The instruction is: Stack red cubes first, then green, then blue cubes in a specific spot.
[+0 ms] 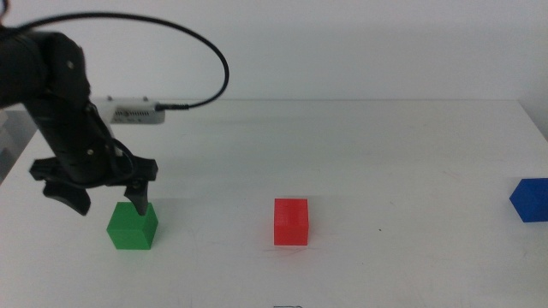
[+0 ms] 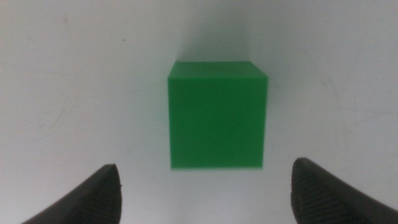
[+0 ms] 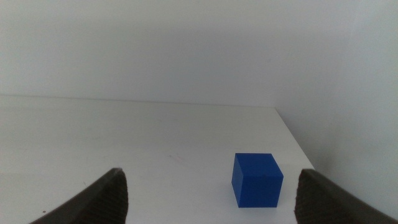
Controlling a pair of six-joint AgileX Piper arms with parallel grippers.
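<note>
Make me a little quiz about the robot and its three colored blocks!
1. True or false: the green cube is stacked on the red cube.
2. Which cube sits farthest from the left gripper? A) green B) red C) blue
3. Fill in: the left gripper's jaws are ____ above the green cube.

Key:
1. False; both sit apart on the table.
2. C, the blue cube, near the table's right edge.
3. Open, not yet gripping it. The right gripper is also open, facing the blue cube.
</note>
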